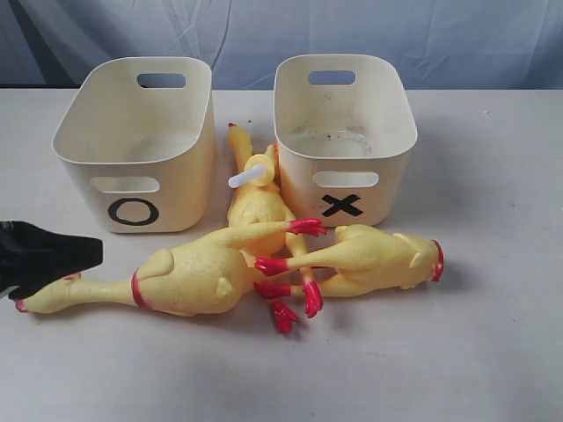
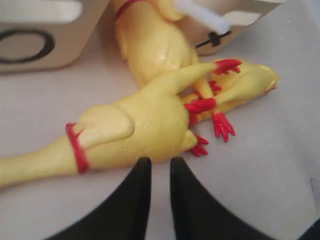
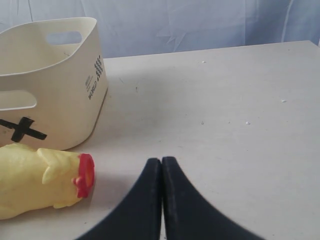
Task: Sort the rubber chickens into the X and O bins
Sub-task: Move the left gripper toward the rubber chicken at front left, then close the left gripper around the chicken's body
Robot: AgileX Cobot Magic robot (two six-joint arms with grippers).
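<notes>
Pale tabletop [image 1: 493, 352] backed by blue cloth [image 1: 396, 35]; left fingers [image 2: 132, 200] slightly parted, right fingers [image 3: 142, 200] pressed together, both empty

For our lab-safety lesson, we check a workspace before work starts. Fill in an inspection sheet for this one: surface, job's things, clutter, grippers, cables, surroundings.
Surface: pale table, a few small specks.
Job's things: O bin and X bin hold no chickens; big chicken, small chicken and tube chicken lie tangled on the table by the bins.
Clutter: nothing seen.
Grippers: left gripper slightly open, empty, beside the big chicken; right gripper shut, empty.
Cables: nothing seen.
Surroundings: blue cloth backdrop.
</notes>
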